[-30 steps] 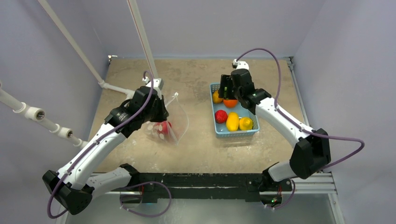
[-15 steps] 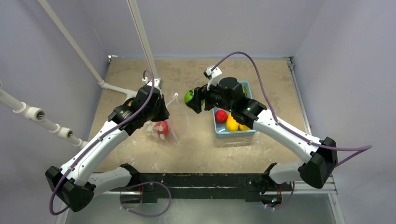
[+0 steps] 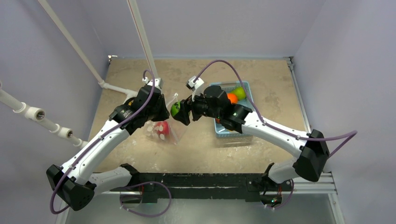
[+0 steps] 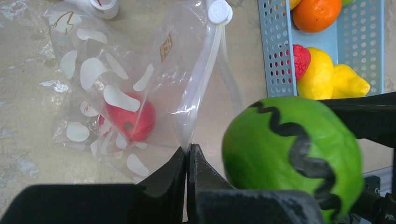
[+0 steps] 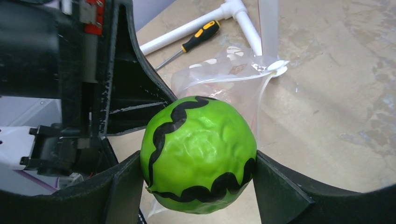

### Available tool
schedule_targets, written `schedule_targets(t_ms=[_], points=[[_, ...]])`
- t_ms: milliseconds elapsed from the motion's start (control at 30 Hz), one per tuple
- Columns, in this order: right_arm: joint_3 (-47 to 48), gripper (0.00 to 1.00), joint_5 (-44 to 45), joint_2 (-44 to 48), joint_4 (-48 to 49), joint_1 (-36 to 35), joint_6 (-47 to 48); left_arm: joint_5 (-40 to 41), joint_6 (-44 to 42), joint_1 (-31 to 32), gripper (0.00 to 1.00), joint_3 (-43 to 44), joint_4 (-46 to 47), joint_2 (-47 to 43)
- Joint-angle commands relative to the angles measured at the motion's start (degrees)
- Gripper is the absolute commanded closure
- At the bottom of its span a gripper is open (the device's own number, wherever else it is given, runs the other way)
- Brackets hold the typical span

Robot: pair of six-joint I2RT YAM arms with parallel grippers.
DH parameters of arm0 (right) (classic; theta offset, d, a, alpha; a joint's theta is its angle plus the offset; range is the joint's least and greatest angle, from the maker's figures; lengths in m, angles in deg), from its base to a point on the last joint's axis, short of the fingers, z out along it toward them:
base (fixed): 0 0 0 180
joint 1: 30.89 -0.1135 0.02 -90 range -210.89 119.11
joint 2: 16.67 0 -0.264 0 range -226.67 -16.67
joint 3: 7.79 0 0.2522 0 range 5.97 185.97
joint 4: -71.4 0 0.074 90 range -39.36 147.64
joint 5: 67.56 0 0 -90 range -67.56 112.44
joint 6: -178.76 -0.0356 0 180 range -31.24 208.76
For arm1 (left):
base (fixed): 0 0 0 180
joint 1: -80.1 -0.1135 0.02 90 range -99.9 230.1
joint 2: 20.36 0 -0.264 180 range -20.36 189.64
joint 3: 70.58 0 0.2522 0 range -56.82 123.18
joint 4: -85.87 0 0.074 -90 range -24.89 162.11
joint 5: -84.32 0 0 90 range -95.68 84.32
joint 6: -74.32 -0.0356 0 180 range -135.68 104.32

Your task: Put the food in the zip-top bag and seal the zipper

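The clear dotted zip-top bag (image 3: 167, 129) lies on the table with a red fruit (image 4: 133, 119) inside. My left gripper (image 4: 188, 151) is shut on the bag's mouth edge and lifts it. The whitish zipper (image 4: 205, 70) runs up to a round white slider (image 4: 218, 10). My right gripper (image 5: 198, 172) is shut on a green fruit with black wavy stripes (image 5: 201, 149). It holds the fruit in the air just right of the left gripper (image 3: 164, 113) and close to the bag's mouth (image 5: 233, 70). The green fruit also shows in the top view (image 3: 175, 108).
The light-blue basket (image 4: 275, 46) stands right of the bag. It holds an orange (image 4: 316, 11), a red fruit (image 4: 301, 58) and two yellow ones (image 4: 320, 77); another green fruit (image 3: 240, 92) lies at its far end. A screwdriver (image 5: 198, 37) and white pipes (image 3: 116, 87) lie behind the bag.
My right gripper has lifted the striped green fruit out of the basket and carried it left to the bag's mouth. The left gripper has kept hold of the bag's edge.
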Motion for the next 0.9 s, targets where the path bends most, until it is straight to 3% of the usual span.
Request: schedule_targets(t_ms=[0,333,467,567,700,800,867], points=[[-0.65,0.78,-0.27,-2.02,3.52,-1.18,-0.6,0.67,0.62,-0.04,1.0,2.6,1.13,-0.06],[-0.79,0.72,-0.16,-8.26,5.54,-3.39,-1.67,0.26,0.54,-0.03,1.0,3.95,0.13,-1.49],[-0.51,0.56,-0.49,-9.62,5.56,-4.18,-1.67,0.06,0.52,-0.03,1.0,4.11,0.16,-1.98],[-0.59,0.33,0.36,-10.01,5.55,-4.42,-1.91,-0.19,0.74,-0.03,1.0,3.77,0.12,-2.17],[-0.51,0.13,1.17,-9.8,5.56,-4.42,-2.19,-0.23,0.79,-0.03,1.0,3.62,0.15,-2.4],[-0.27,0.03,2.09,-9.35,5.53,-4.41,-2.28,-0.12,0.8,-0.03,1.0,3.62,0.23,-2.44],[-0.09,0.01,3.12,-8.97,5.56,-4.42,-2.37,-0.12,0.86,-0.03,1.0,3.56,0.31,-2.45]])
